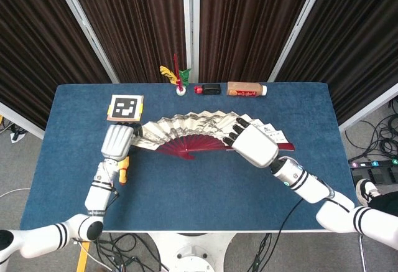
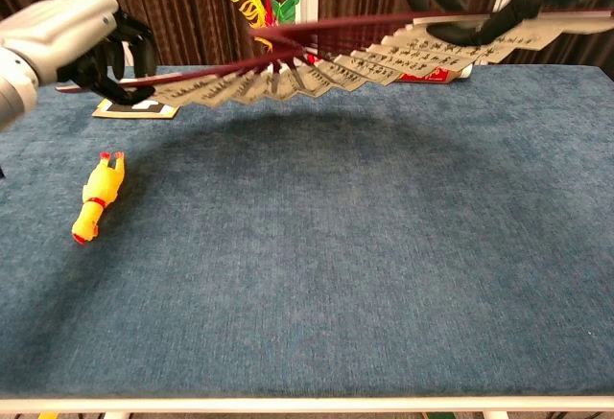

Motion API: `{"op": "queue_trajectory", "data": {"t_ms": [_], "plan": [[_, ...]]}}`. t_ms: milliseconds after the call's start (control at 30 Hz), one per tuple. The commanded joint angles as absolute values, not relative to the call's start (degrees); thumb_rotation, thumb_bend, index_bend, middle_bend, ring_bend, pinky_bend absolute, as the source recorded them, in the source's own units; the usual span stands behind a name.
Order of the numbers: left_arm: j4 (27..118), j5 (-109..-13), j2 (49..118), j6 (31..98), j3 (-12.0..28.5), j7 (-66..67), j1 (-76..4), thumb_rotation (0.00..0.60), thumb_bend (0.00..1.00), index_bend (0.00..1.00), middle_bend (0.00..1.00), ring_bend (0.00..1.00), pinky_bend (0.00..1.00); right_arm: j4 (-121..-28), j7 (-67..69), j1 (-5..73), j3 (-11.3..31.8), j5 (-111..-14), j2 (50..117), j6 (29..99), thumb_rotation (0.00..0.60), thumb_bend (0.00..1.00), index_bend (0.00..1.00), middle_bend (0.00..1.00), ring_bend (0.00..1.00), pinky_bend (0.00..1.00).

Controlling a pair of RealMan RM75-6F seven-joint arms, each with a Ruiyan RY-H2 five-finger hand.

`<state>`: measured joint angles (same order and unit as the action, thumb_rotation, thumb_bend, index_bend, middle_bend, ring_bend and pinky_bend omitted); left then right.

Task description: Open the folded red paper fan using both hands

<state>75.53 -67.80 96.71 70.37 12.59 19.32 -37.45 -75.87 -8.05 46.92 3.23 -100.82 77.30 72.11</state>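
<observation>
The red paper fan (image 1: 189,130) is spread wide in the air above the blue table, its cream leaf with ink writing arcing from left to right and its dark red ribs (image 1: 193,144) meeting near the middle. In the chest view the fan (image 2: 317,69) shows edge-on, nearly flat. My left hand (image 1: 117,141) grips the fan's left end stick, also seen in the chest view (image 2: 82,45). My right hand (image 1: 254,144) holds the right end; the chest view shows its fingers (image 2: 451,28) under the leaf.
A yellow rubber chicken (image 2: 96,197) lies on the table (image 1: 205,191) at the left, below my left hand. A marker card (image 1: 125,107), a feather toy (image 1: 175,74), a small black and red object (image 1: 209,89) and a bottle (image 1: 247,89) line the far edge.
</observation>
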Motion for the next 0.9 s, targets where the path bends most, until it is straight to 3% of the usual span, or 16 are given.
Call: {"op": "queue_trajectory", "data": {"t_ms": [33,200,333,367,433,533,900], "plan": [[72.49,-69.63,99.03,71.03,11.18,20.41,-37.62,0.6,0.32,0.44,0.51,0.47,0.48,-68.15,-5.72,44.45,1.48,-103.12,83.15,76.59,0.6,0.73,0.76,0.63,0.45,0.28],[70.17,-71.31,100.76,70.84,9.46,21.09,-37.25,0.6,0.17,0.21,0.28,0.24,0.33,-62.86,-4.37,41.47,0.05,-102.57,87.49,78.69,0.6,0.39,0.42,0.48,0.3,0.14],[69.89,-72.61,101.26,71.26,8.62,21.46,-36.77,0.6,0.03,0.11,0.15,0.13,0.25,-62.89,-5.44,38.76,-0.65,-100.28,88.52,78.11,0.6,0.12,0.07,0.27,0.12,0.01],[70.03,-72.95,101.2,71.21,8.44,21.4,-36.67,0.6,0.02,0.1,0.13,0.11,0.23,-63.71,-6.03,38.0,-0.89,-99.22,88.29,77.17,0.6,0.07,0.03,0.22,0.07,0.0],[70.09,-73.48,101.17,71.36,8.29,21.57,-36.5,0.6,0.0,0.08,0.1,0.08,0.21,-65.58,-7.43,36.85,-1.01,-97.3,87.61,75.59,0.6,0.01,0.0,0.11,0.01,0.0],[70.8,-73.44,100.97,70.97,8.34,21.41,-36.24,0.6,0.0,0.05,0.06,0.05,0.19,-68.68,-8.78,35.51,-0.78,-94.27,86.38,73.35,0.6,0.0,0.0,0.01,0.0,0.0],[75.55,-72.56,97.99,70.71,8.61,23.74,-34.6,0.6,0.0,0.02,0.01,0.01,0.14,-81.72,-10.31,35.17,-0.4,-84.32,77.5,60.26,0.6,0.0,0.0,0.0,0.0,0.0]]}}
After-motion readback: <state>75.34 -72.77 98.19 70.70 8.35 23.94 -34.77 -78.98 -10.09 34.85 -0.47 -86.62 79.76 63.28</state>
